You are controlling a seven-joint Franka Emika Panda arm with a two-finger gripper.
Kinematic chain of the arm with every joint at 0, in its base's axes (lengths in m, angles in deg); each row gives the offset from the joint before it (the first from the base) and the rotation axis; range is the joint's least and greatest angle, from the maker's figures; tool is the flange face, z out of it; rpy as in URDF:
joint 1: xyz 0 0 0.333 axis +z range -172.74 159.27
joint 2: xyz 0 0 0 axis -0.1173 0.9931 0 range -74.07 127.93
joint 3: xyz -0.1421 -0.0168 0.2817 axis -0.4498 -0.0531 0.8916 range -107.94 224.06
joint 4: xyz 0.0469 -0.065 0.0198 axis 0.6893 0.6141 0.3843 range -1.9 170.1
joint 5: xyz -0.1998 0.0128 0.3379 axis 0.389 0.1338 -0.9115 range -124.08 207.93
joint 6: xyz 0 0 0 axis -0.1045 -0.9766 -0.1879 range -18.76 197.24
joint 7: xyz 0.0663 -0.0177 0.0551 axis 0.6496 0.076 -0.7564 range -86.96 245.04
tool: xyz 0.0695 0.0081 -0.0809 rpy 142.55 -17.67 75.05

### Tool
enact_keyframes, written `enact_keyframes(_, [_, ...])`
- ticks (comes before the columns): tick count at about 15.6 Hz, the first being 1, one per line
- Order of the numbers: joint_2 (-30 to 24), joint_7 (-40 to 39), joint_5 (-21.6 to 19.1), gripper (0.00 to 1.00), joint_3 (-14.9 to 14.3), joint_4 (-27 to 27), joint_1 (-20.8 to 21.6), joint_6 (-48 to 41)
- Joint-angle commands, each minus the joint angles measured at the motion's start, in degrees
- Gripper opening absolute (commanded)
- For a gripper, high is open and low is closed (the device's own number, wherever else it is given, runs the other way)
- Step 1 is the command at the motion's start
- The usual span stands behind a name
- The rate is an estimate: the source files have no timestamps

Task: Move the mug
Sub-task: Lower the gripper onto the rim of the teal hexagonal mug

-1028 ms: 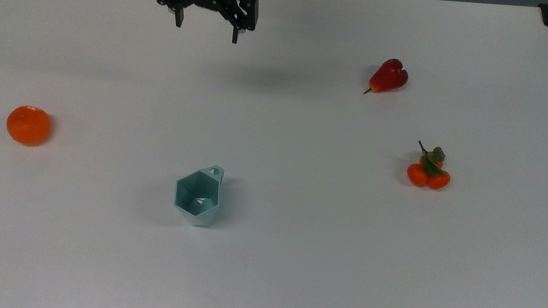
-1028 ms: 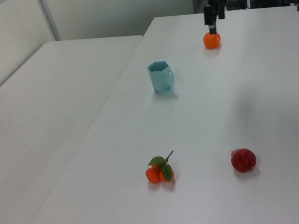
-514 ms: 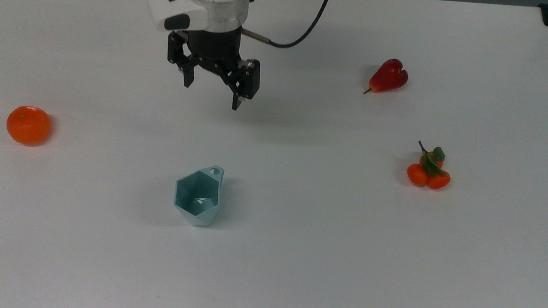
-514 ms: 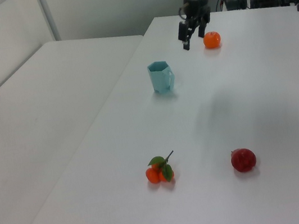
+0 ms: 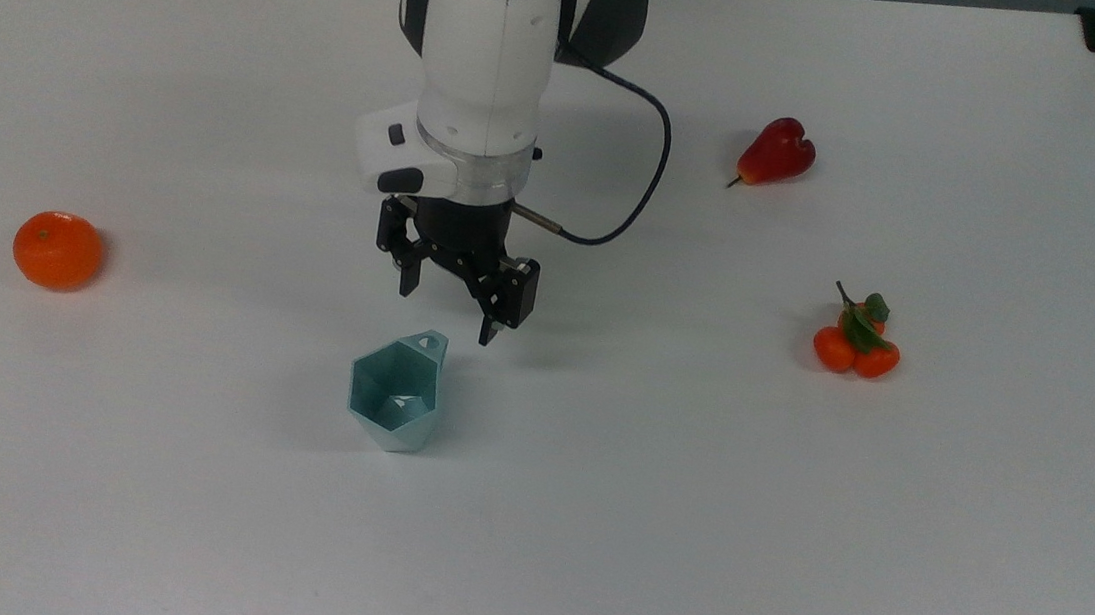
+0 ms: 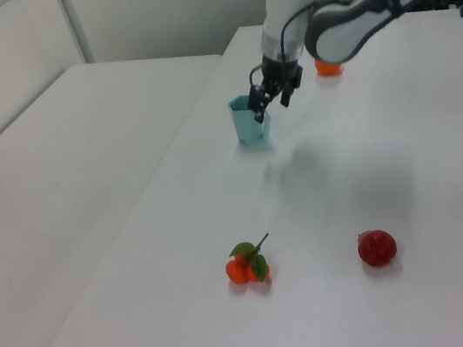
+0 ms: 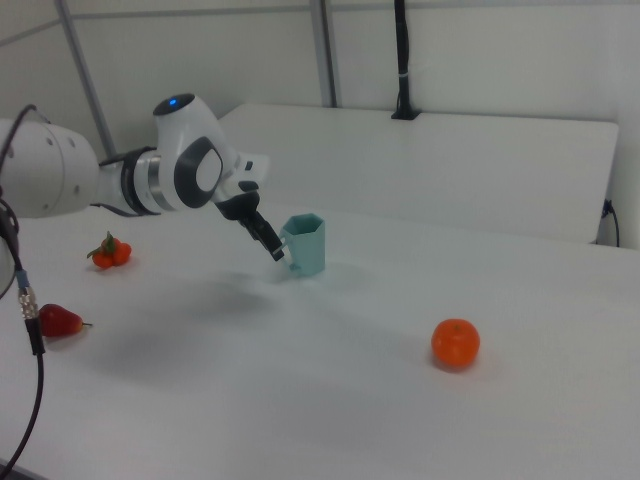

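Claw (image 5: 446, 313) spread wide, empty, touching nothing. Hovering just beside the mug (image 5: 396, 388), on the handle side, toward the top view's upper edge; fingertips (image 5: 486, 335) near the tab handle yet apart from it. Mug upright on the white worktop (image 5: 588, 512), roughly mid-surface. Orange (image 5: 57, 249) well apart at the top view's left; red fruit (image 5: 776, 153) and small leafy orange cluster (image 5: 857, 339) far off at the top view's right.

Orange (image 5: 57, 249), red pear (image 5: 776, 153), tangerine cluster (image 5: 856, 345)
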Motion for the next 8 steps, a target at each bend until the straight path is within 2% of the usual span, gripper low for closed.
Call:
enact_keyframes(1, [3.46, 5.97, 4.85, 0.85, -0.26, -1.6, 0.61, 3.84])
enact_keyframes(4, [4.25, 6.24, 5.21, 0.67, -0.35, -1.51, 0.52, 7.37])
enact_keyframes(7, [4.43, 6.16, 5.3, 0.54, -0.61, -1.51, 0.44, 7.64])
enact_keyframes(8, [4.34, 6.07, 5.38, 0.45, -0.61, -1.51, 0.44, 7.64])
